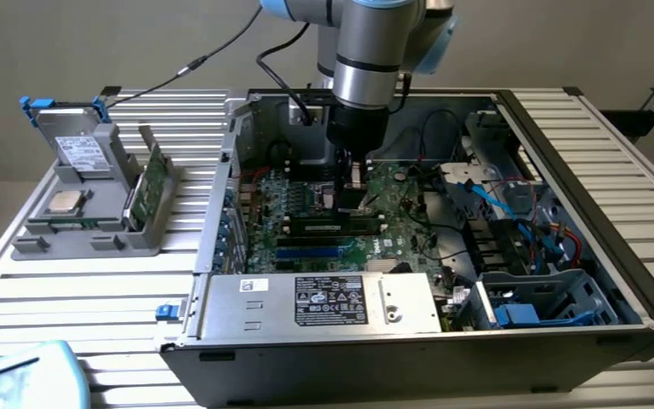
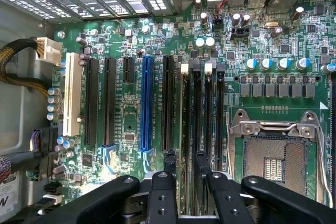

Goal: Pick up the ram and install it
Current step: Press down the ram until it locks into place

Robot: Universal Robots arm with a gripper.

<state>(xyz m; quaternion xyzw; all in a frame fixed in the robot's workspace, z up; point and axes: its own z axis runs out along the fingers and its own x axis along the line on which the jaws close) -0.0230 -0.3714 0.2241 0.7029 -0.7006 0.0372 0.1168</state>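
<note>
The ram lies long and narrow in a black slot on the green motherboard, inside the open computer case. In the wrist view the ram shows edge-on as a thin green line standing in a slot beside a white clip. My gripper hangs straight down over the ram's middle. Its two black fingertips stand apart on either side of the stick, so the gripper is open and not clamped on it.
The case walls ring the board, with the power supply at the near side and cables and drive bays on the exterior view's right. An open processor socket sits by the slots. A grey holder outside the case carries a green board on edge and a silver chip.
</note>
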